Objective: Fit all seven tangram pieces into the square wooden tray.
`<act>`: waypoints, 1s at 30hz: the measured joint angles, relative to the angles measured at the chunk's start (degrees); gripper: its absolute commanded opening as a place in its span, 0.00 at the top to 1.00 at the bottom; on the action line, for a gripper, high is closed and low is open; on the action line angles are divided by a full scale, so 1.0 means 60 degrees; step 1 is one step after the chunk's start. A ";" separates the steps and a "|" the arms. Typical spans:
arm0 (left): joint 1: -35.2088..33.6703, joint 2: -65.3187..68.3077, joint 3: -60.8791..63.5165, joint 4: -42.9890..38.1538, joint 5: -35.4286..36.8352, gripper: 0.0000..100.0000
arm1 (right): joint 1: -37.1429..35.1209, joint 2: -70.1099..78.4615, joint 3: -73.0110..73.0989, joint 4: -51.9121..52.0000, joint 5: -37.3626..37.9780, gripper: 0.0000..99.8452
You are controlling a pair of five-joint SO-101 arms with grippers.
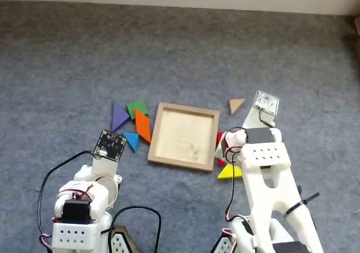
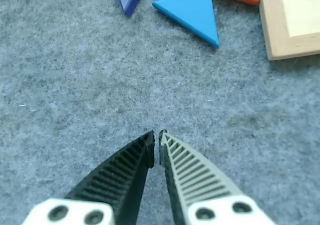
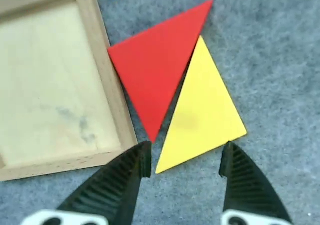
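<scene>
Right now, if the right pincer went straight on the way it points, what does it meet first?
Likely the yellow triangle: the right pincer stands open right at its near edge, red triangle beside. Height above the carpet is unclear.

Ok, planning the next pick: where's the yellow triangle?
High view: yellow triangle lies off the tray's lower right corner, against the red triangle, by the right gripper.

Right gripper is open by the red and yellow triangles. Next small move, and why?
Probably lower the right gripper onto the yellow triangular piece and close: its open jaws straddle that piece's near edge, and the square wooden tray holds nothing yet.
</scene>
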 measured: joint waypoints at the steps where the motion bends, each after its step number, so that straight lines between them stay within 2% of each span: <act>1: 0.0000 0.0000 0.0000 0.0000 0.0000 0.95 | 0.0000 0.0000 0.0000 -0.0088 0.0000 0.78; 7: 0.0000 0.0000 0.0000 0.0000 0.0000 0.95 | -0.0029 0.1553 -0.0337 -0.0176 -0.0410 0.67; 15: 0.0000 0.0000 0.0000 0.0000 0.0000 0.95 | 0.0513 0.3839 -0.1480 -0.0264 -0.0498 0.67; 30: 0.0000 0.0000 0.0000 0.0000 0.0000 0.95 | 0.0996 0.5319 -0.1758 -0.0777 -0.0498 0.69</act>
